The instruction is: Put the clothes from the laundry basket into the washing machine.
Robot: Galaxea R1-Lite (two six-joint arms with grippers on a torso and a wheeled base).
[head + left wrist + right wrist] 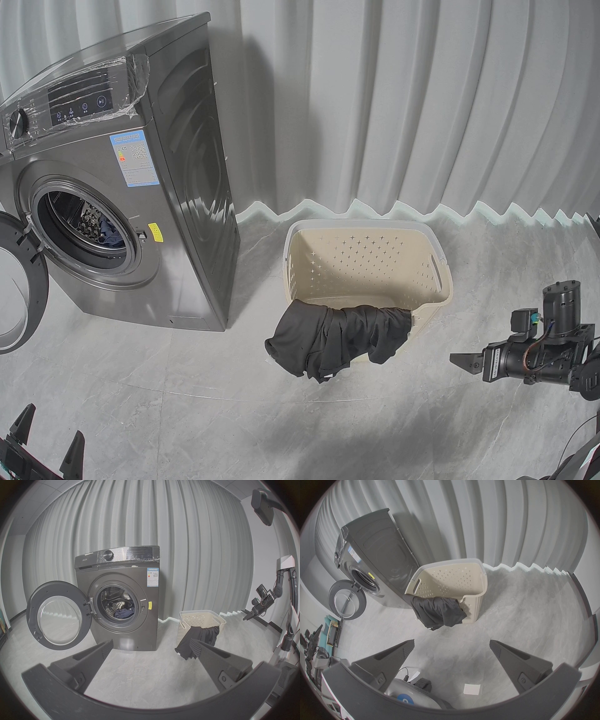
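Dark garment [337,340] hangs over the basket [369,262] near rim, on the floor beside the washer [181,156], so it looks easy to pinch. Door [15,281] is swung wide for loading. Left gripper [150,641] and right gripper [451,641] are both spread, empty, well apart from the garment.

High head, low wrists, common basket [369,262]

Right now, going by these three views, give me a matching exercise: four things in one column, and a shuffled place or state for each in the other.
Things
1. washer door
2. black garment
3. laundry basket
4. left gripper

Places or states
A. draped over the basket's near rim
B. swung open
C. on the floor beside the washing machine
D. fingers apart, nothing between them

Pairs: 1-B, 2-A, 3-C, 4-D
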